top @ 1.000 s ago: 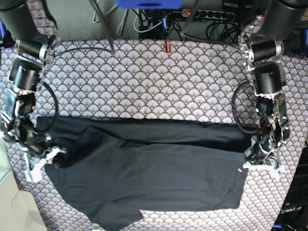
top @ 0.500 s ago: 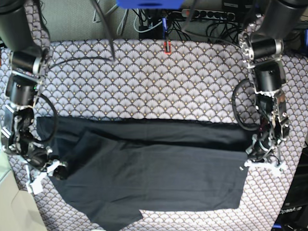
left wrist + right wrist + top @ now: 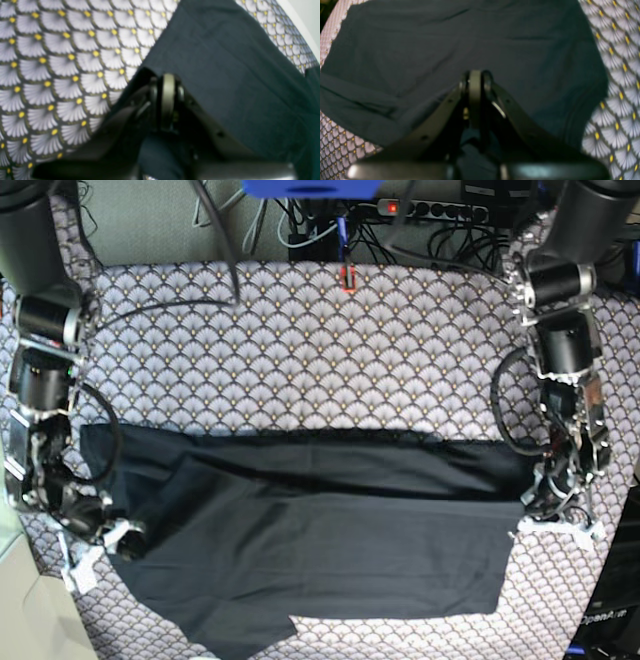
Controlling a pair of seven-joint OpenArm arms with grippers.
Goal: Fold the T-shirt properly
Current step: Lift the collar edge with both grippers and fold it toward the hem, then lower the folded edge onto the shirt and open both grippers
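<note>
The black T-shirt (image 3: pixel 330 550) lies spread across the near half of the table, with a folded band along its far edge and a ragged corner at the front left. My left gripper (image 3: pixel 537 505) is at the shirt's right edge, shut on the cloth. In the left wrist view, the left gripper (image 3: pixel 167 78) pinches the T-shirt (image 3: pixel 225 62) at its edge. My right gripper (image 3: pixel 125 532) is at the shirt's left side, also shut on cloth. From the right wrist camera, the right gripper (image 3: pixel 475 75) sits over the T-shirt (image 3: pixel 420 42), with dark fabric bunched between its jaws.
The fan-scale tablecloth (image 3: pixel 300 350) covers the table beyond the shirt. A power strip and cables (image 3: pixel 430 210) run along the back edge. A small red item (image 3: pixel 347 278) lies at the back centre. A pale box (image 3: pixel 20 610) stands off the front left corner.
Both grippers have shifted a little toward the near edge, still holding the cloth. The shirt's far edge has come slightly nearer with them.
</note>
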